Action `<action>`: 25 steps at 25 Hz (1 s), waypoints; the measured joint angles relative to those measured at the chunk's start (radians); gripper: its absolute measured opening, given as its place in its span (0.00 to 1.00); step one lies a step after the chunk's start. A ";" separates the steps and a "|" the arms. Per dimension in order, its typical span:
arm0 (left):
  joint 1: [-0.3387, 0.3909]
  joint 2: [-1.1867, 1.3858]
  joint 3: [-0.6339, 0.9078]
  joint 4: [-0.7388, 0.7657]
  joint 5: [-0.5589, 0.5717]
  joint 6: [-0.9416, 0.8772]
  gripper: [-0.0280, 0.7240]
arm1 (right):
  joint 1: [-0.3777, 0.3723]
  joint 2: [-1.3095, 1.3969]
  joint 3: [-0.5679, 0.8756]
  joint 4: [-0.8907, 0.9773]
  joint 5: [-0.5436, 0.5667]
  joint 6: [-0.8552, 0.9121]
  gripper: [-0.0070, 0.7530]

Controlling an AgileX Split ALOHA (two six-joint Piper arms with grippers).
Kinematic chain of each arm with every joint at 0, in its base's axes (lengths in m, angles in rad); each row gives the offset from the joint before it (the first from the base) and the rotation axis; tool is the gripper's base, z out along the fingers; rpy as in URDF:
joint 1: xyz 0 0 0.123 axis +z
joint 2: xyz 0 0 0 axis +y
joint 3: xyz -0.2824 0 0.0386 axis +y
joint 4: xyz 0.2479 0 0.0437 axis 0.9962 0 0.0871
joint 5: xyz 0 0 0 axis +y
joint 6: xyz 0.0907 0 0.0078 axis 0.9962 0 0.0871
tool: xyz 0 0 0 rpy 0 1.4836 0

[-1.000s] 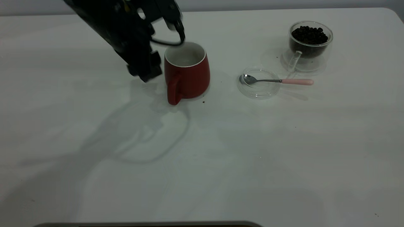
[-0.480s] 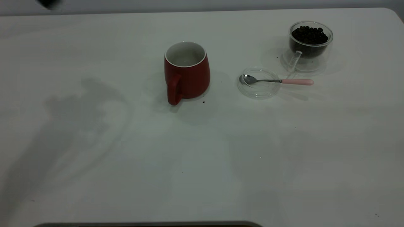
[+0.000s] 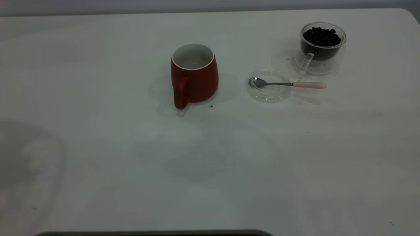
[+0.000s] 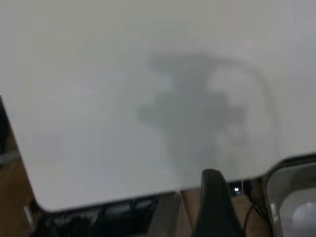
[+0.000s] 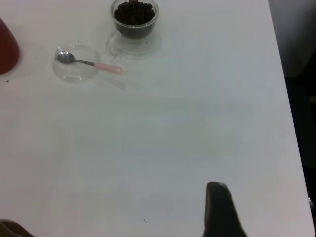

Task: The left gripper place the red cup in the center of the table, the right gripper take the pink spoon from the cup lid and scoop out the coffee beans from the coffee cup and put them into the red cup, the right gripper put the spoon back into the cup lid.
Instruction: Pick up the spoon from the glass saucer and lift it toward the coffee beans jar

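**Now: one red cup mid-table, both arms out of the outside shot**

Clearly, the count is short: one red cup (image 3: 194,76), one glass coffee cup (image 3: 322,46), one clear cup lid (image 3: 269,87) and one pink spoon (image 3: 288,84), all on the white table (image 3: 210,170). The red cup stands upright near the middle of the table, toward the far side, its handle turned to the camera and its white inside showing no beans. A few dark specks lie on the table just beside its base. The cup lid lies flat to the right of it, well apart. The spoon's metal bowl rests in the lid and its pink handle reaches out over the lid's rim toward the right. The coffee cup, filled with dark coffee beans (image 3: 321,36), stands behind the lid, near it.

Neither arm appears in the exterior view. The left wrist view shows one dark fingertip (image 4: 213,197) above the table's edge, with a shadow on the surface. The right wrist view shows one dark fingertip (image 5: 220,207) high over the bare table, well apart from the spoon. How the jaws of either gripper stand cannot be told.
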 joint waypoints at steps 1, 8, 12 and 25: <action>0.002 -0.031 0.000 0.000 0.021 0.000 0.79 | 0.000 0.000 0.000 0.000 0.000 0.000 0.65; 0.005 -0.230 0.035 -0.037 0.021 0.000 0.79 | 0.000 0.000 0.000 0.000 0.000 0.000 0.65; 0.005 -0.373 0.096 -0.065 0.021 0.000 0.79 | 0.000 0.000 0.000 0.000 0.000 0.000 0.65; 0.005 -0.789 0.416 -0.220 0.021 -0.029 0.79 | 0.000 0.000 0.000 0.000 0.000 0.000 0.65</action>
